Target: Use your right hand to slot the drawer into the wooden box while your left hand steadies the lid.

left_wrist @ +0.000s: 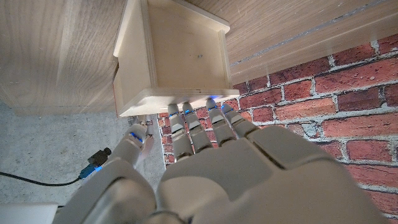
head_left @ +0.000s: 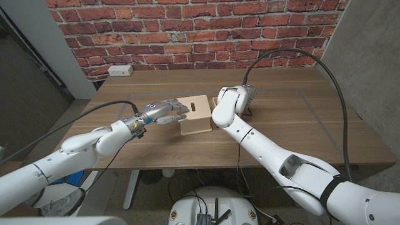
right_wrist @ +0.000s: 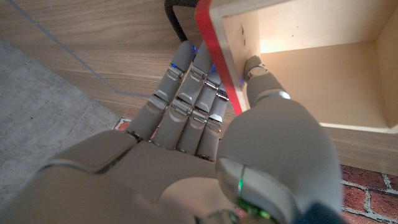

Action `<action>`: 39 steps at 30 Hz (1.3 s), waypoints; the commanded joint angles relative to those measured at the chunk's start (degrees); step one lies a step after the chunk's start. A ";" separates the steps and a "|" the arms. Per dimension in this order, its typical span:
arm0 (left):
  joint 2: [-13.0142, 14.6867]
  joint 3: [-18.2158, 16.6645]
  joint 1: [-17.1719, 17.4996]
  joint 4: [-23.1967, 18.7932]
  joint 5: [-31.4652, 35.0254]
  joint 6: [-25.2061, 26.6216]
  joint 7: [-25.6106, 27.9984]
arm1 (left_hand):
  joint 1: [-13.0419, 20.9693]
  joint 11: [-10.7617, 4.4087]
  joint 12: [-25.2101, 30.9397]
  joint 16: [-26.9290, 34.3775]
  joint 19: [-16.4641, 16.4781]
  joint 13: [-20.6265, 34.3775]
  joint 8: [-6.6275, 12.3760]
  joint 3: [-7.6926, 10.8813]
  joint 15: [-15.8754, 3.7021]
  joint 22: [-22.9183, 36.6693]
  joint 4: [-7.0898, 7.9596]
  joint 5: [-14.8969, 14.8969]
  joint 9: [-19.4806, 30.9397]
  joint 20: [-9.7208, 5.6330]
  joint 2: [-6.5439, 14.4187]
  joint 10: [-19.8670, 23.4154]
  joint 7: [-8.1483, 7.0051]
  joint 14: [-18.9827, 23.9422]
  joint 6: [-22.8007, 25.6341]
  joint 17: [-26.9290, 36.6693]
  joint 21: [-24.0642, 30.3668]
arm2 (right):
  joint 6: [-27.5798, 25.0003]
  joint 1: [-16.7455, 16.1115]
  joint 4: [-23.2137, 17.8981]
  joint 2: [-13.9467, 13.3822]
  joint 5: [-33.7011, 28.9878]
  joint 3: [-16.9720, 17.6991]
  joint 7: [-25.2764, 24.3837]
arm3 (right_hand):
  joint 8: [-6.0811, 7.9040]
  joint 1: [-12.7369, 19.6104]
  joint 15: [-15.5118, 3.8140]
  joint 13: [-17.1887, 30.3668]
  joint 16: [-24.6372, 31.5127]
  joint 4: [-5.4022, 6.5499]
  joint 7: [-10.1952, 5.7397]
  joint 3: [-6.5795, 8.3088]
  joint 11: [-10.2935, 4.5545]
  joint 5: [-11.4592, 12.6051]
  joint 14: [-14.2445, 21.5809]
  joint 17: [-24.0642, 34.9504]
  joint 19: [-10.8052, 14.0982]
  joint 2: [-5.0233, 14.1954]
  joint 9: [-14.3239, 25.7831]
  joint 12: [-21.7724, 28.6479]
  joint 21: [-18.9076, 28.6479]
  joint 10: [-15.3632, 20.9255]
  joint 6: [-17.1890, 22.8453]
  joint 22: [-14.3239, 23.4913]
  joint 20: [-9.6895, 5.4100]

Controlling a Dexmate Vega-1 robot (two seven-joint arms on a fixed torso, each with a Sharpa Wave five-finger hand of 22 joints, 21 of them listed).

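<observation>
The pale wooden box (head_left: pixel 195 117) stands mid-table with a slotted lid (head_left: pixel 197 105) on top. My left hand (head_left: pixel 165 112) reaches in from the left, and its fingertips (left_wrist: pixel 186 111) touch the lid's edge (left_wrist: pixel 180 98) without gripping. The box (left_wrist: pixel 174 56) itself sits just beyond them. My right hand (head_left: pixel 240 97) is right beside the box's right side and grips the drawer (right_wrist: pixel 311 62). Its thumb (right_wrist: pixel 261 74) is inside the open tray and its fingers (right_wrist: pixel 186 93) lie against the red front face (right_wrist: pixel 214 56). A sliver of the drawer (head_left: pixel 215 102) shows between hand and box; the rest is hidden.
The wooden table (head_left: pixel 300 125) has thin outline marks on it. A white power outlet (head_left: pixel 120 70) sits at the back left against the brick wall. A black cable (head_left: pixel 300 55) arcs over the right side down to my right wrist.
</observation>
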 commanded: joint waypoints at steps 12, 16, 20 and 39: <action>-0.40 0.63 -0.15 0.49 -0.26 -0.42 0.23 | 0.31 0.07 -0.13 -0.13 0.59 0.15 -0.28 0.60 -10.07 0.15 0.01 0.21 0.27 -8.88 1.00 0.77 0.14 0.73 0.55 0.21 -0.05 | 0.10 1.06 1.55 1.03 1.84 -0.96 -1.73 | 0.19 3.44 -0.49 0.31 -0.30 0.69 -1.08 1.22 -3.68 0.36 0.23 0.56 -0.42 3.94 0.85 -0.22 0.68 3.91 4.32 0.03 -5.86; -0.45 0.57 -0.18 0.38 -0.45 -0.23 0.11 | 0.32 0.12 -0.14 -0.14 0.65 0.15 -0.29 0.64 -10.06 0.15 -0.04 0.21 0.27 -8.94 1.01 0.85 0.17 0.79 0.58 0.20 -0.04 | -0.23 1.41 1.91 1.11 2.63 -1.51 -1.95 | 0.17 3.38 -0.46 0.46 -0.28 0.72 -1.08 1.19 -3.72 0.35 0.32 0.64 -0.40 3.95 0.86 -0.24 0.82 3.91 4.38 0.01 -5.86; -0.44 0.61 -0.24 0.34 -0.57 -0.24 -0.08 | 0.35 0.02 -0.20 -0.16 0.68 0.16 -0.30 0.70 -10.05 0.15 -0.10 0.21 0.27 -8.91 1.01 0.82 0.18 0.84 0.66 0.20 -0.05 | -0.62 1.88 2.22 1.01 3.52 -2.13 -2.07 | 0.15 3.41 -0.50 0.56 -0.32 0.68 -1.13 1.21 -3.76 0.36 0.33 0.71 -0.38 3.94 0.86 -0.28 0.97 3.96 4.44 0.00 -5.87; -1.38 1.30 -0.96 0.99 -0.89 0.34 -0.20 | 0.46 -0.04 -0.35 -0.22 0.81 0.16 -0.42 1.04 -10.02 0.15 -0.38 0.24 0.29 -8.91 1.18 0.95 0.40 1.14 0.70 0.17 -0.09 | -4.73 4.94 3.57 0.05 9.25 -6.89 -3.59 | -0.01 3.43 -0.55 0.62 -0.43 0.61 -1.09 1.29 -3.81 0.41 0.54 1.09 -0.33 3.97 0.89 -0.64 1.72 4.44 4.55 -0.06 -5.82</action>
